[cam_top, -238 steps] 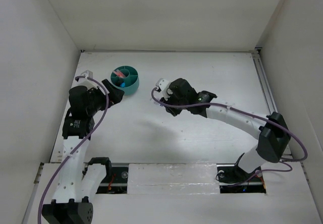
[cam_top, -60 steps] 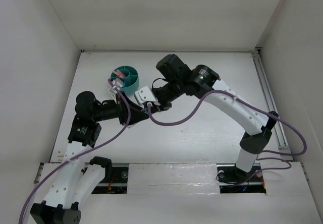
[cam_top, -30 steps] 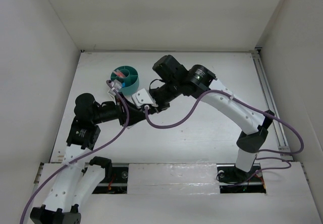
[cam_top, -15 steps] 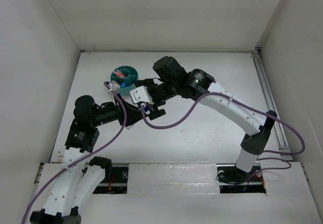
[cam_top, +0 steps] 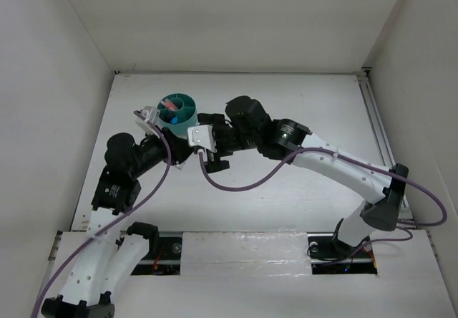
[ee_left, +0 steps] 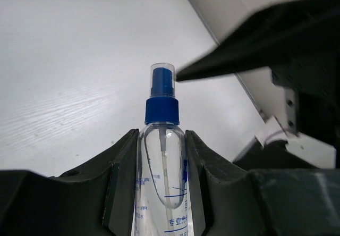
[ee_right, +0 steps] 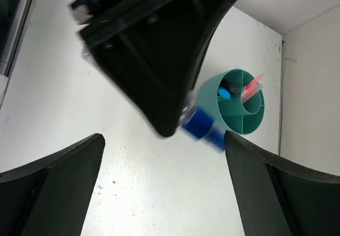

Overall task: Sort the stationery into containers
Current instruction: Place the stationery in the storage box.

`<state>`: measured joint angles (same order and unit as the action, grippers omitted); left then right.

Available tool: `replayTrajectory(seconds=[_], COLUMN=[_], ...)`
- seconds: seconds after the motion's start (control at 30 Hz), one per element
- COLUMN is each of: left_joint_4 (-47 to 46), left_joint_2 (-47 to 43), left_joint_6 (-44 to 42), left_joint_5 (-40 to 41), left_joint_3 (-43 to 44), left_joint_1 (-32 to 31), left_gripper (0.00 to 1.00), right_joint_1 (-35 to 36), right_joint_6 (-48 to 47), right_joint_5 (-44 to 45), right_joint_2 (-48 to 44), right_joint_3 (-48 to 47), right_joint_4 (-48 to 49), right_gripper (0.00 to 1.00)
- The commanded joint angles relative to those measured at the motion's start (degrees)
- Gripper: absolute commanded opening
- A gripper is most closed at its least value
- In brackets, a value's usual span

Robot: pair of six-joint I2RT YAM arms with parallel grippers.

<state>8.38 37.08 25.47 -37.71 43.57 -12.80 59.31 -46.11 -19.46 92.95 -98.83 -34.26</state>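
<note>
Left wrist view: my left claw pinches a clear plastic spray bottle with blue cap. My right claw gapes wide, with a round teal divided plastic tub at two o'clock.

I am counting one teal tub, one clear spray bottle, two pink pens and one blue piece standing in the tub.

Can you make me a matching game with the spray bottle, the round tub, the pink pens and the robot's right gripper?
Things:
1 spray bottle
2 tub
3 pink pens
4 right gripper

Clues:
A wide open
B teal
C clear with a blue cap
D standing in the tub

Pairs: 1-C, 2-B, 3-D, 4-A
</note>
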Motion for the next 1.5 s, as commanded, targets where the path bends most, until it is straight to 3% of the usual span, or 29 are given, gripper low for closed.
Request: replayTrajectory(seconds=[0.0, 0.27, 0.43, 0.67, 0.9, 1.1, 1.3, 1.47], left_joint_4=[-0.4, -7.1, -13.8, -15.2, -30.5, -30.5, -44.8, -47.1], left_joint_2=[1.0, 6.8, 13.6, 28.8, 38.1, 45.3, 47.6, 53.3], left_joint_6=[2.1, 7.5, 4.0, -10.4, -19.0, -31.0, -29.6, -30.0], left_joint_5=[13.4, 20.8, 23.4, 18.8, 7.7, 2.6, 1.8, -2.2], left_joint_3=[4.1, 5.5, 7.6, 22.1, 21.5, 22.3, 15.0, 16.4], left_joint_1=[-0.3, -0.3, -0.3, -0.3, 2.4, 2.4, 2.4, 2.4], left_gripper=[0.00, 0.00, 0.00, 0.00, 0.00, 0.00, 0.00, 0.00], right_joint_1=[-0.4, -6.2, -9.6, -10.6, -11.1, -11.1, -11.1, -11.1], right_joint_6=[7.0, 15.2, 18.6, 21.1, 22.8, 25.5, 27.3, 27.8], right_joint_5=[4.3, 6.5, 6.5, 4.5, 1.1, -1.0, -2.1, -3.8], right_joint_2=[-5.4, -11.9, -15.5, -21.0, -24.5, -27.7, -29.3, -28.7], right_joint_3=[4.9, 13.7, 19.0, 25.3, 30.5, 33.7, 37.1, 37.1], right_joint_4=[13.7, 22.1, 24.1, 26.6, 28.8, 30.0, 32.5, 32.5], right_gripper=[1.00, 1.00, 1.00, 1.00, 1.00, 1.00, 1.00, 1.00])
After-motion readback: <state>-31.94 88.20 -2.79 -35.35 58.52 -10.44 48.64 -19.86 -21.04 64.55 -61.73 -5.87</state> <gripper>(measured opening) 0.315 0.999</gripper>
